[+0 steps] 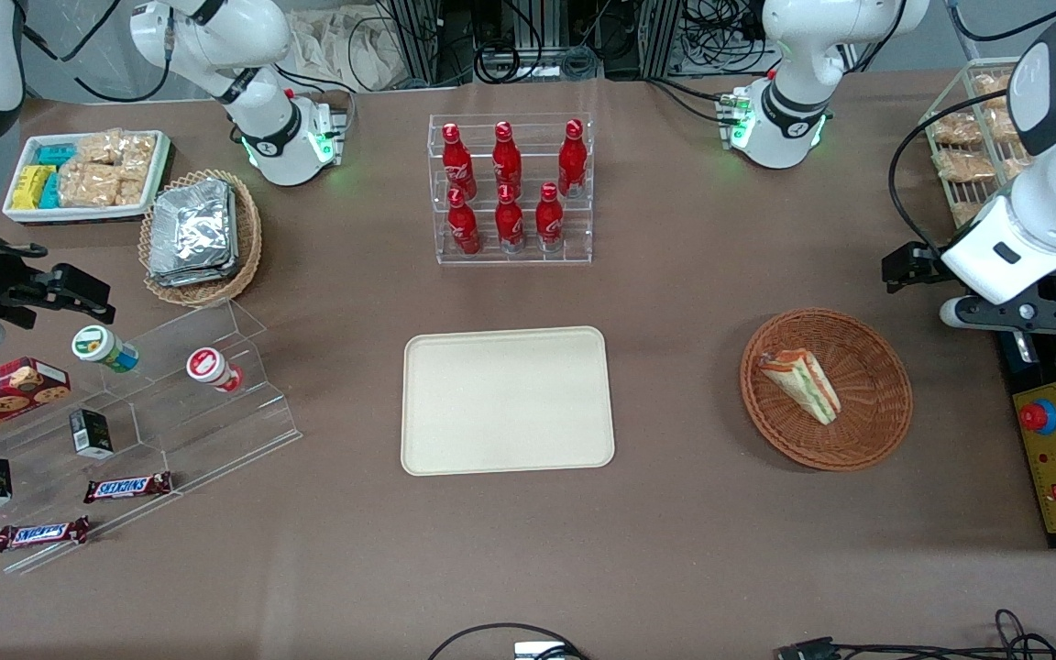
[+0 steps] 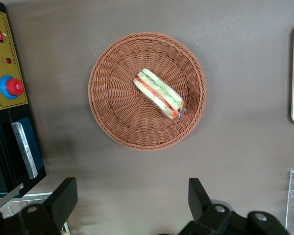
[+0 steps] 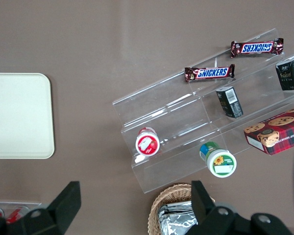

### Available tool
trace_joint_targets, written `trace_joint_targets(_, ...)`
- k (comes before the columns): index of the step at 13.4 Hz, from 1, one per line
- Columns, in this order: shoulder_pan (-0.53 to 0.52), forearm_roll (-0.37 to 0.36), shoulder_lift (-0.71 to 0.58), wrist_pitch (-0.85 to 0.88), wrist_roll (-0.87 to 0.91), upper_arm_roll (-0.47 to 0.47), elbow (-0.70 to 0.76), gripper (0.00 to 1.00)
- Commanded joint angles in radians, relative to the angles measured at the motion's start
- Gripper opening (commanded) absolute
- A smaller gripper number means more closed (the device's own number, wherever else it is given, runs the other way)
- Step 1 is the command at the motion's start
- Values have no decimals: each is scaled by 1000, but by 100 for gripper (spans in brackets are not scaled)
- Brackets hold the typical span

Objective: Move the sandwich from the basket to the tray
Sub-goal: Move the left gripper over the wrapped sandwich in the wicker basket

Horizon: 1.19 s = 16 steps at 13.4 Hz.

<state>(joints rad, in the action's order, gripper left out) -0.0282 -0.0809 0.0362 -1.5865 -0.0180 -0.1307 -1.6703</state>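
The left wrist view shows the gripper (image 2: 132, 205), jaws wide and empty, above the table beside the basket (image 1: 876, 440). The sandwich (image 1: 801, 385) lies inside near the basket's tray-side rim, its long axis diagonal, narrow end pointing toward the front camera; the tray (image 1: 507, 401) lies well apart.

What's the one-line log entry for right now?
phase: pre-grasp | gripper: open, empty, above table beside basket | sandwich: lying in basket | tray: bare, nothing placed yet

sandwich (image 1: 801, 385): pale wedge, lying in basket (image 1: 876, 431) | tray (image 1: 507, 401): cream, flat, bare, well apart | gripper (image 2: 132, 203): fingers spread, above table beside basket
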Motion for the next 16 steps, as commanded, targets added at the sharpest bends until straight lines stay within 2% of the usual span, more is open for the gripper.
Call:
trace_joint_targets(1,2,13,-13,-12,-7,8,-12,100)
trace_joint_targets(8,-7,13,-3,-6,12,8,-14,100)
trace_joint_targets(13,-15,27,88,-16,324,3,-17,98)
trace_joint_targets(16,-18,52,154,-55,409,5,-19,95)
